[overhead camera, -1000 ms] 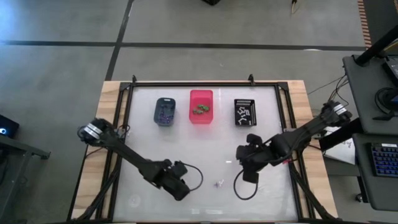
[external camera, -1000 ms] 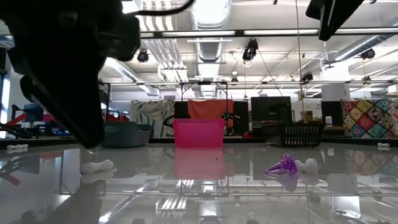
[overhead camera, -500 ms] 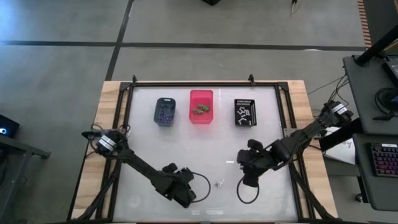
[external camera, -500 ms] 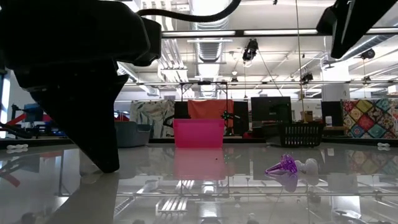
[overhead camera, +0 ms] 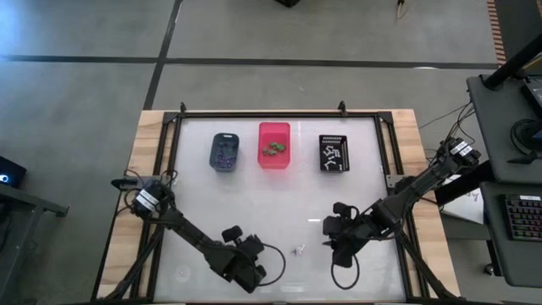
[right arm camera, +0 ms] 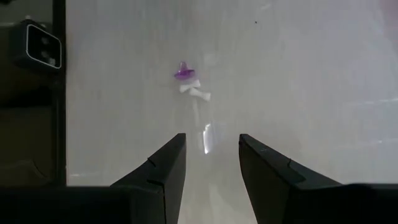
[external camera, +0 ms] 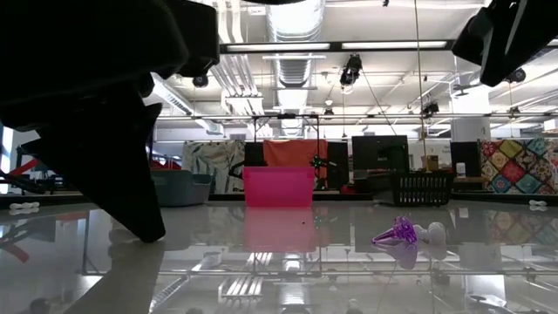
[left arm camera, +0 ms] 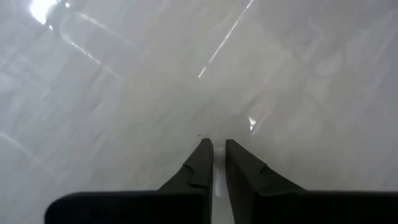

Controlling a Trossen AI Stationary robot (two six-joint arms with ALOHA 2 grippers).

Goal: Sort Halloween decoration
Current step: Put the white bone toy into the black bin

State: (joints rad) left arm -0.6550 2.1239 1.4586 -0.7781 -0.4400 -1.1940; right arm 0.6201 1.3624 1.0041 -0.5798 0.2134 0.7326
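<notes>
Straight ahead of the right gripper (right arm camera: 211,158), whose fingers stand apart, lie a tiny purple trinket (right arm camera: 182,71) and two white bone-shaped trinkets (right arm camera: 194,92) touching; the left gripper (left arm camera: 214,163) is pinched together.

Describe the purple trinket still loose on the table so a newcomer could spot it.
Start at the table's near edge, opposite the three bins. Between the two grippers lie three tiny pieces touching each other. The purple trinket is cone-shaped; the two white trinkets beside it are pale and bone-like.
</notes>
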